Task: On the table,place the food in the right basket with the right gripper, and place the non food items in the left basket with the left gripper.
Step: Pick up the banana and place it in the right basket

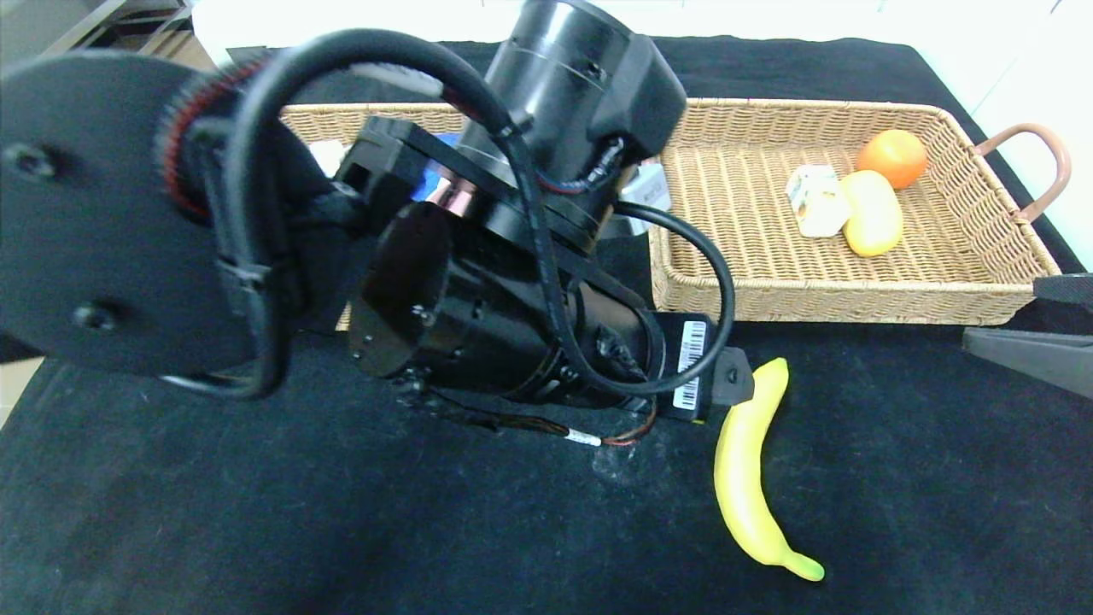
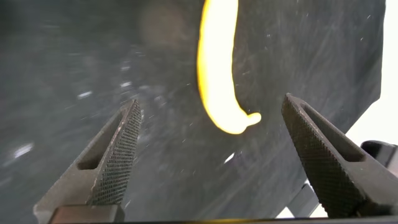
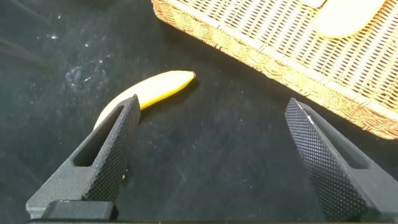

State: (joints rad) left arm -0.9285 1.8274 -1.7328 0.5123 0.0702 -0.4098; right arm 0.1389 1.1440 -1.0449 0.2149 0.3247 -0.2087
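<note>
- Head view: 1 banana [image 1: 747, 474] lies on the black surface [image 1: 256, 530] in front of the right basket [image 1: 982, 299], which holds an orange [image 1: 892, 157], a yellow fruit [image 1: 873, 212] and a small carton [image 1: 815, 200]. The left arm covers most of the left basket [image 1: 359, 115]; part of each set of fingers can be seen here.
- Left wrist view: the left gripper [image 2: 211, 155] hangs empty, fingers [image 2: 121, 152] spread wide, with the banana's [image 2: 217, 74] tip between and beyond them. The banana is food, so this arm should clear away.
- Right wrist view: the right gripper [image 3: 211, 155] is empty, fingers apart; the banana [image 3: 152, 90] lies partly behind 1 finger [image 3: 112, 155], off-centre, with the basket wall [image 3: 261, 56] beyond. Recommended: centre the fingers across the banana's middle, descend, then close.
</note>
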